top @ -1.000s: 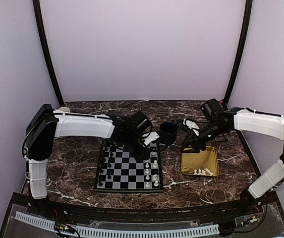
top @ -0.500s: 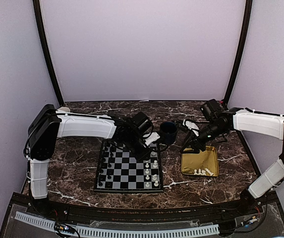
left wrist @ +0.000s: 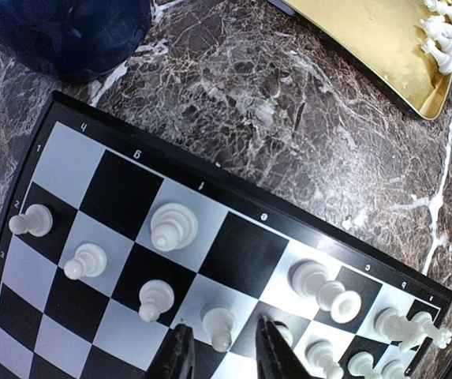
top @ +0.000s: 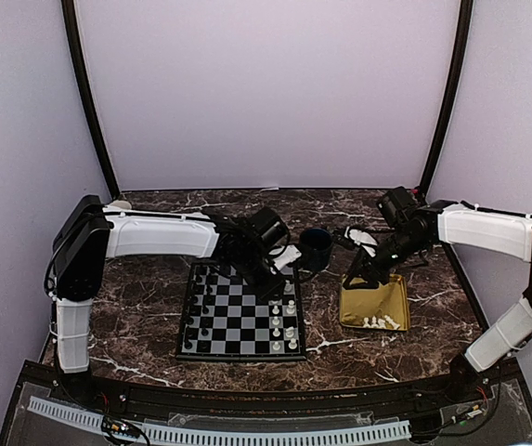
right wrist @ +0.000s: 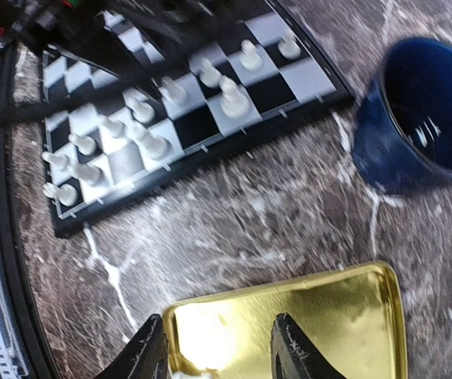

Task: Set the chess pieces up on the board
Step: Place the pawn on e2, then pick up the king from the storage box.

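The chessboard (top: 240, 316) lies mid-table, with black pieces on its left columns and cream-white pieces (top: 284, 325) on its right columns. My left gripper (top: 273, 283) hovers low over the board's far right part. In the left wrist view it (left wrist: 222, 349) is open, with a standing white pawn (left wrist: 220, 325) between its fingertips, touching neither. Other white pieces (left wrist: 170, 227) stand around it. My right gripper (top: 355, 277) is open and empty over the far-left corner of the gold tray (right wrist: 344, 316). Several white pieces (top: 382, 322) lie at the tray's front edge.
A dark blue cup (top: 317, 246) stands between the board and the gold tray (top: 374, 302), close to both arms; it also shows in the right wrist view (right wrist: 423, 118). Dark marble table, lilac walls around, black posts at the back corners.
The right gripper has shifted slightly down toward the tray's left corner. The left gripper has barely moved over the board's far right squares.
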Robot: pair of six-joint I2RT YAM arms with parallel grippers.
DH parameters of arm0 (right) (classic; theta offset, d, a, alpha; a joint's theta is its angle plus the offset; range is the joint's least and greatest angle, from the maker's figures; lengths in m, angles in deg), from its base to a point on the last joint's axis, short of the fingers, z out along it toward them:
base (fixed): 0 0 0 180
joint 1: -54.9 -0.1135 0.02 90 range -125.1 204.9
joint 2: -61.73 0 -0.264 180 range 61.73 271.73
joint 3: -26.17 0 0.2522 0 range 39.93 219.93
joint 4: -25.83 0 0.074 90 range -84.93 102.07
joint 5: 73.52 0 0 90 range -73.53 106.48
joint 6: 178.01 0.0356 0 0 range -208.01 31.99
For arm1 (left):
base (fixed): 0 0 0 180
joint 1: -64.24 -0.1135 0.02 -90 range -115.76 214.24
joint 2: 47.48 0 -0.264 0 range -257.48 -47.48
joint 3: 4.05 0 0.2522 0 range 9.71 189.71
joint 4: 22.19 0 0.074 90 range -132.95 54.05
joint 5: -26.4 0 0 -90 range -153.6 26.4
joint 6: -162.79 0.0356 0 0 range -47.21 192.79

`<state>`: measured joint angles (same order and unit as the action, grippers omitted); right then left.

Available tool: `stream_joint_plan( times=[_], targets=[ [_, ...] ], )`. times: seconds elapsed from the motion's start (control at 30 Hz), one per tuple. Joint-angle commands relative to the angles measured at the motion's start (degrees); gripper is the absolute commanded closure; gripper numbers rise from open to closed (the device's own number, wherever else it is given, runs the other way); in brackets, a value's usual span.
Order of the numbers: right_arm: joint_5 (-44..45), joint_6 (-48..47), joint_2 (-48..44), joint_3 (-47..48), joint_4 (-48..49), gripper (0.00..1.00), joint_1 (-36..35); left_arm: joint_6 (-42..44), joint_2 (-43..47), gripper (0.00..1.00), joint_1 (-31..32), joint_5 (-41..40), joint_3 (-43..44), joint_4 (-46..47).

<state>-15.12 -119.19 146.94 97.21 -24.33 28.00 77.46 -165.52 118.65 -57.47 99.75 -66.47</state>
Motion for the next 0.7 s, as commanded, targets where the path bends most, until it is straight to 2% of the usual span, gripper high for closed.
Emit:
stream_joint_plan(
  times=[0.0,0.13,0.23,0.67],
  targets=[
    [10.22,1.11,-1.26,1.50,-5.01,0.55,1.20,-0.64,6.33,0.69,0.34,-1.36,0.73,-2.74],
    [19.67,1.10,-0.20,1.16,-12.13,0.56,1.18,-1.66,9.26,0.68,0.30,-2.19,-0.39,-0.69],
    [23.52,0.86,0.46,-0.45,-15.98,0.57,1.15,-2.87,10.16,0.67,0.34,-3.20,-1.49,1.87],
    [26.62,2.04,4.05,-2.36,-22.90,0.59,1.06,-4.66,10.72,0.67,0.34,-4.98,-3.56,4.96]
  ],
)
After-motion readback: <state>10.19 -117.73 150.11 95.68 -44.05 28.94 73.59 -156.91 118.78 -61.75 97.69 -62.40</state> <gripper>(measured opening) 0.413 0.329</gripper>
